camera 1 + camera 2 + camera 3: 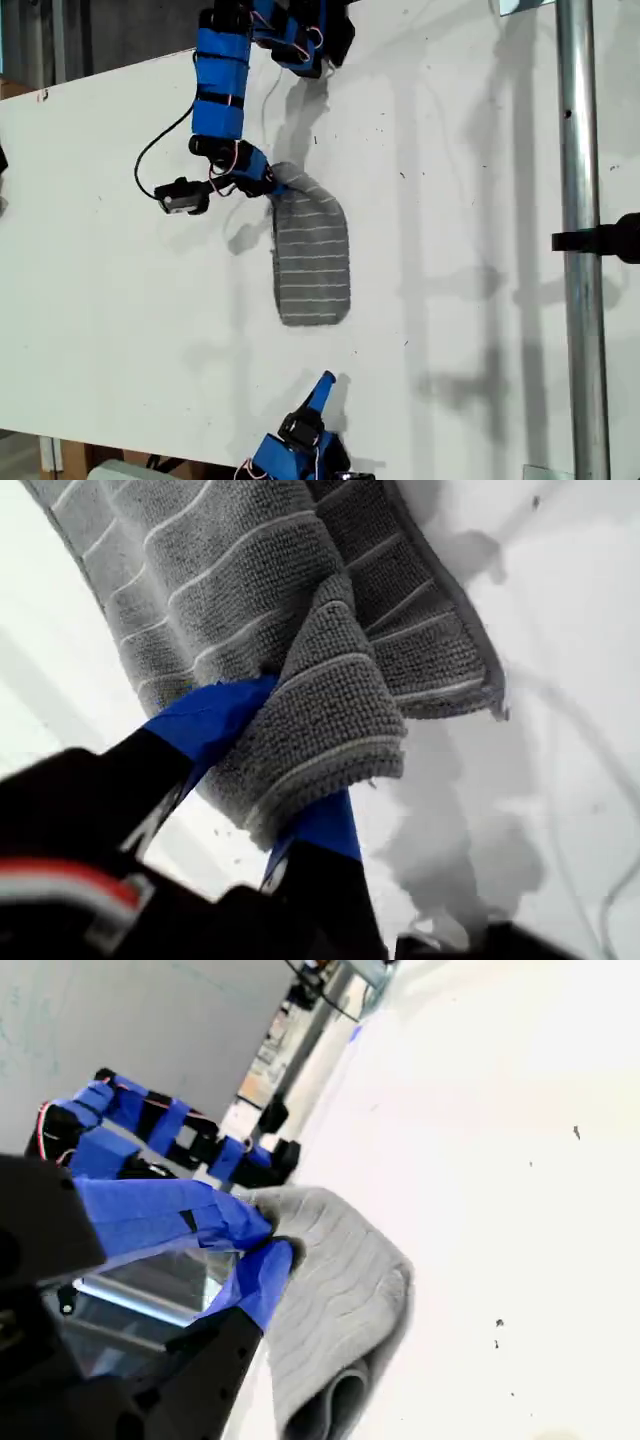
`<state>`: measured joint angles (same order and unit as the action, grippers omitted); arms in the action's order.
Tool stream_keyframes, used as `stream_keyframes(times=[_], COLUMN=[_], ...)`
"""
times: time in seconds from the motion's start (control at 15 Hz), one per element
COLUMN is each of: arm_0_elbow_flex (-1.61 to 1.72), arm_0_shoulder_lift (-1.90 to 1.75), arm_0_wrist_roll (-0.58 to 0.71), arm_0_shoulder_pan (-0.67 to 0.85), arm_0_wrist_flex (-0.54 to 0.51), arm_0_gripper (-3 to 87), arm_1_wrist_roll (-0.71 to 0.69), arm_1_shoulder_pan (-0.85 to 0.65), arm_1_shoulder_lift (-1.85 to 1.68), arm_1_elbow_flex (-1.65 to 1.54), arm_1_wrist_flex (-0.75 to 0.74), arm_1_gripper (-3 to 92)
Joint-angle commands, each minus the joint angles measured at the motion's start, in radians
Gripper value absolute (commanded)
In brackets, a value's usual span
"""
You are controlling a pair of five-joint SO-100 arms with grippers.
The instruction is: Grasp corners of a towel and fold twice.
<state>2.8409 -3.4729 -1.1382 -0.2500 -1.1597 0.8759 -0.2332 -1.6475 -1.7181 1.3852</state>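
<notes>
In the centre of the exterior view, slightly toward its left, the towel (312, 262) lies on the white table (480, 200) as a tall narrow strip, so I judge one fold is already made. My first gripper (265, 780) is clamped on a bunched corner (335, 710) at the strip's upper left end in the exterior view, with cloth spilling over both blue fingers (215, 715). The first arm (222, 85) comes down from the top of that view and bends toward the towel. My second gripper (262, 1238) hangs away from the cloth near the bottom edge of the exterior view, its tips close together and nothing between them. The risk I see is in the grip: the corner is wadded rather than pinched flat, so a pull could let a layer slip free and undo the fold. Dragging the strip from one corner alone could also skew it, since no gripper holds the far end. The next fold would then land crooked.
</notes>
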Motion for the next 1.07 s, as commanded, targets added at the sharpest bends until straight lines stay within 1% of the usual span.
stream_keyframes(times=[0.0,0.07,0.13,0.2,0.27,0.33,0.4,0.53,0.6,0.67,0.8,0.87,0.93,1.0], arm_0_elbow_flex=[-0.005,-0.003,-0.003,-0.002,-0.002,-0.002,-0.003,-0.005,-0.002,-0.002,-0.002,0.003,0.006,0.006], arm_0_shoulder_lift=[-0.009,-0.009,-0.009,-0.009,-0.009,-0.009,-0.009,-0.009,-0.009,-0.009,-0.009,-0.009,-0.009,-0.009], arm_0_wrist_roll=[0.006,0.003,0.0,-0.003,-0.005,-0.003,-0.002,-0.005,-0.005,-0.003,0.0,0.0,-0.002,-0.003], arm_0_shoulder_pan=[0.012,0.012,0.011,0.011,0.011,0.014,0.018,0.018,0.018,0.023,0.025,0.025,0.025,0.023], arm_0_wrist_flex=[0.031,0.032,0.032,0.032,0.034,0.035,0.037,0.037,0.037,0.038,0.038,0.04,0.041,0.041], arm_0_gripper=[2.5,2.5,2.5,2.5,2.5,2.8,2.9,2.9,3.1,3.2,3.4,3.5,3.6,3.6], arm_1_wrist_roll=[0.172,0.265,0.371,0.445,0.449,0.376,0.301,0.218,0.199,0.199,0.206,0.199,0.199,0.207], arm_1_shoulder_pan=[0.075,0.12,0.16,0.195,0.227,0.247,0.242,0.198,0.192,0.184,0.149,0.127,0.107,0.084], arm_1_shoulder_lift=[-0.163,-0.209,-0.241,-0.259,-0.256,-0.296,-0.37,-0.348,-0.324,-0.281,-0.178,-0.127,-0.083,-0.08], arm_1_elbow_flex=[-0.084,-0.143,-0.169,-0.186,-0.172,-0.147,-0.186,-0.179,-0.179,-0.172,-0.186,-0.207,-0.19,-0.169], arm_1_wrist_flex=[0.242,0.334,0.463,0.557,0.549,0.374,0.117,-0.163,-0.31,-0.422,-0.58,-0.678,-0.713,-0.724], arm_1_gripper=[-0.2,-0.2,-0.2,-0.2,-0.2,-0.2,-0.2,-0.2,-0.2,-0.2,-0.2,2.0,19.1,33.4])
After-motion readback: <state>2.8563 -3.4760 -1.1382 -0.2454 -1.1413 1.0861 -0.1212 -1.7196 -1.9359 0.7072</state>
